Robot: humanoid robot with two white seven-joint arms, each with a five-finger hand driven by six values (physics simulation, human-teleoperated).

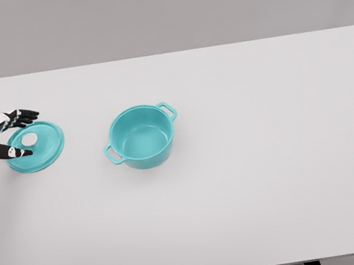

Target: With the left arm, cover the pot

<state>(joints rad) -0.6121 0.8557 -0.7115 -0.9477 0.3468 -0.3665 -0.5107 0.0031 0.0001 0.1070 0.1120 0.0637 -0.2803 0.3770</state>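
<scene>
A teal pot (pixel 142 138) stands upright and uncovered on the white desk (pixel 270 178), a little left of the middle, with one loop handle toward the lower left and the other toward the upper right; its inside shows bare. Well apart from it, near the desk's left edge, the matching teal lid (pixel 38 146) lies flat with its pale round knob (pixel 29 138) facing up. The left robot hand (pixel 5 136) comes in from the left edge on a white forearm and sits at the lid's left rim: its dark fingers (pixel 23 117) are spread above the lid's upper edge, while the thumb reaches across the lower-left part, so the hand is wide and holds nothing. Whether any fingertip touches the lid cannot be told from this view. The right arm does not show.
</scene>
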